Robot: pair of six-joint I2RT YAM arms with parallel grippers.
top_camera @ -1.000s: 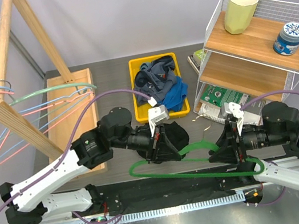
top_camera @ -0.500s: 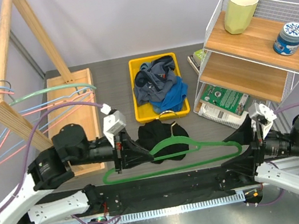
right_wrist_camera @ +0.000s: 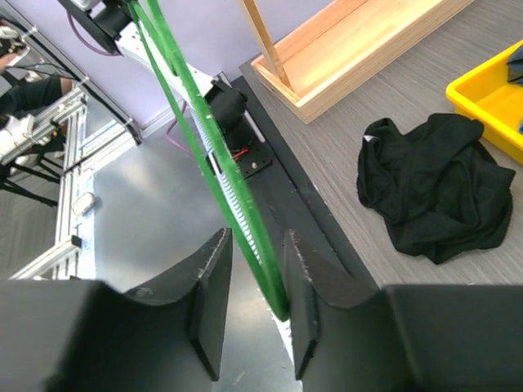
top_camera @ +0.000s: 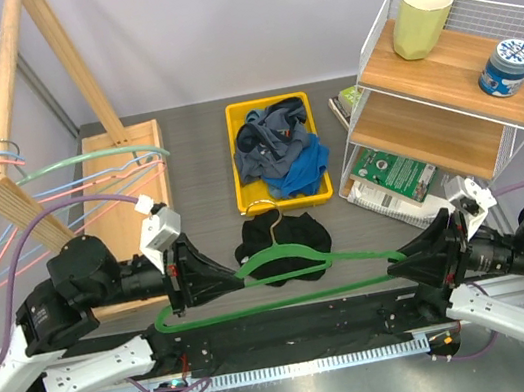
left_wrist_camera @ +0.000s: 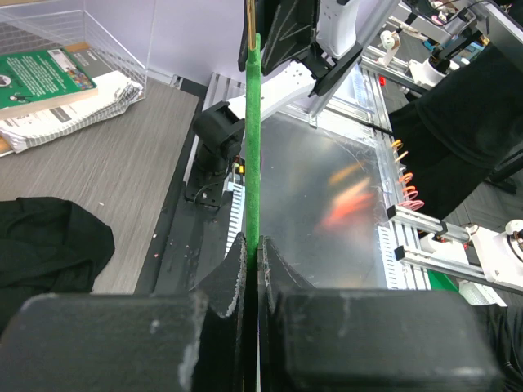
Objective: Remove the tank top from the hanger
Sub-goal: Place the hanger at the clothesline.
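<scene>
The black tank top lies crumpled on the table in front of the yellow bin, off the hanger; it also shows in both wrist views. The bare green hanger hangs level above the table's near edge, hook toward the tank top. My left gripper is shut on the hanger's left arm. My right gripper stands open around the hanger's right end; the rod rests against one finger, with a gap to the other.
A yellow bin of blue and grey clothes stands behind the tank top. A wooden rack with pastel wire hangers is at the left. A wire shelf with a cup and a tin stands at the right, a green packet beneath.
The tank top has come off the hanger and dropped onto the table. My left arm drew back leftward with the hanger. My right gripper let go, pulled right, then came around the hanger's right end.
</scene>
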